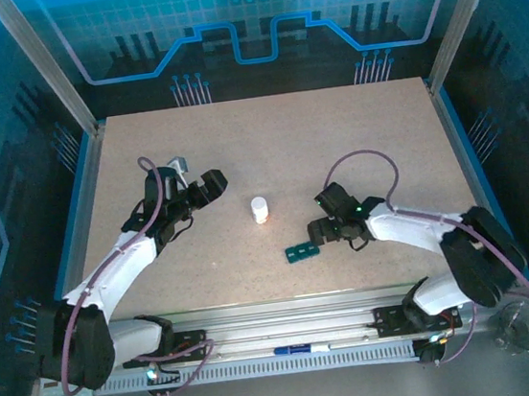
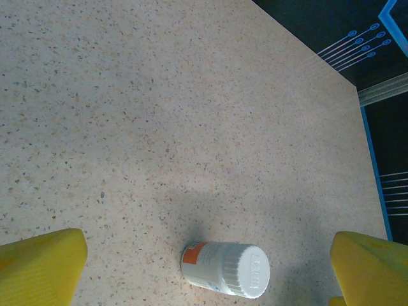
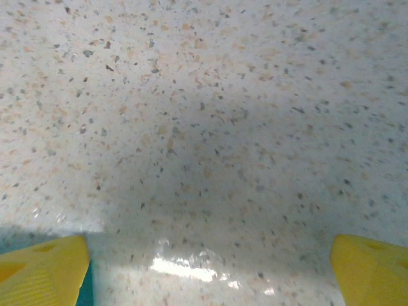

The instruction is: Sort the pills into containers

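– Tool on our left (image 1: 210, 187) gapes wide and holds nothing; the white bottle (image 1: 260, 208) sits just ahead of it, between the lines of its fingers in the wrist view. How about our right?
– Our right tool (image 1: 319, 220) is spread wide too, with bare tabletop (image 1: 266, 130) between its fingers. The teal pill box (image 1: 302, 250) lies just beside one finger, not gripped.
– So where do we stand on the sorting?
– At the very start, we judge. The bottle's cap is on, we see no loose pills anywhere, and the box is too small for us to tell whether any compartment is filled. Opening the bottle, getting pills out and dropping them into compartments are all left to do.
– And room to move?
– Plenty. The bottle sits mid-tabletop, well apart from every edge, and the far half is open. The box lies nearer the front rail, so we have less margin there, and a push could slide it toward that edge. Bottle and box are near each other, so our two arms would crowd if both reach in together.
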Robot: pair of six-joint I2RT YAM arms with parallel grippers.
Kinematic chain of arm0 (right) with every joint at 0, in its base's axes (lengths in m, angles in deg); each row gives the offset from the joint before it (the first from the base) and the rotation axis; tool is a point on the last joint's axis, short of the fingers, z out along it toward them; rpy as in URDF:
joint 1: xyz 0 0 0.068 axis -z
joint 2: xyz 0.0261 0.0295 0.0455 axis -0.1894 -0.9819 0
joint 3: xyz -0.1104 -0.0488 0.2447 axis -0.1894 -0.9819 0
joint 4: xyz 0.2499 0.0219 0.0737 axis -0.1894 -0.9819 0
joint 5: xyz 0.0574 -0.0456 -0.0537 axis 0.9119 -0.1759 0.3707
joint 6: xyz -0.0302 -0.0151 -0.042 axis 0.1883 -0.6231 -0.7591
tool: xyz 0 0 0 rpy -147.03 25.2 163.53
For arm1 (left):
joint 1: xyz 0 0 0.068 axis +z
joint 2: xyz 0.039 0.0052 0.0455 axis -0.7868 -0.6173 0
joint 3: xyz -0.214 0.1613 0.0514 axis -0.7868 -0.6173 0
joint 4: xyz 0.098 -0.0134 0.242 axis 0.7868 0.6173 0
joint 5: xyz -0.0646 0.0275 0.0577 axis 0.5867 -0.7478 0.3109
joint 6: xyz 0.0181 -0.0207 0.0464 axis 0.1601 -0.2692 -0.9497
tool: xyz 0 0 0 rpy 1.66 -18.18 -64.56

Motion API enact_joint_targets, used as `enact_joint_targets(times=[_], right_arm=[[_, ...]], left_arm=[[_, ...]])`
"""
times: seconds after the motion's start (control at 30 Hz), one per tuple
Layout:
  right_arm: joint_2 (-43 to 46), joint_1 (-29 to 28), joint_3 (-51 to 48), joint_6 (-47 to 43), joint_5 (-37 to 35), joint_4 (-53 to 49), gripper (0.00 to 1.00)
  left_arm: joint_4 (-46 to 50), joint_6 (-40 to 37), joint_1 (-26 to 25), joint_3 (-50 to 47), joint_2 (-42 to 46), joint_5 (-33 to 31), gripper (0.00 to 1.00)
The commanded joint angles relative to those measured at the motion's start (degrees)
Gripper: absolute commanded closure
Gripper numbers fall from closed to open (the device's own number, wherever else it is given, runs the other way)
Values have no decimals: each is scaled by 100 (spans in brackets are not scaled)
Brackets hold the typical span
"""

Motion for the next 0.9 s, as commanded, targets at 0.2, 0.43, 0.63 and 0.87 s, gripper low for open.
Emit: enact_joint_targets(times=[0.2,0.43,0.63,0.87], right_arm=[[1133,-116,-211,-731,667,-278,1],[977,-998,-143,-1118,440,-349,0],[353,-1601,147,-1216,81,-424,0],[-348,-1974,539,-1245,-378,-625,0]], left_arm=[[-45,34,-90,-2,15,52,1],[-66,56,-98,10,-20,40,1],[-76,64,-99,28,-58,54,1],[-68,29,-98,25,-56,45,1]])
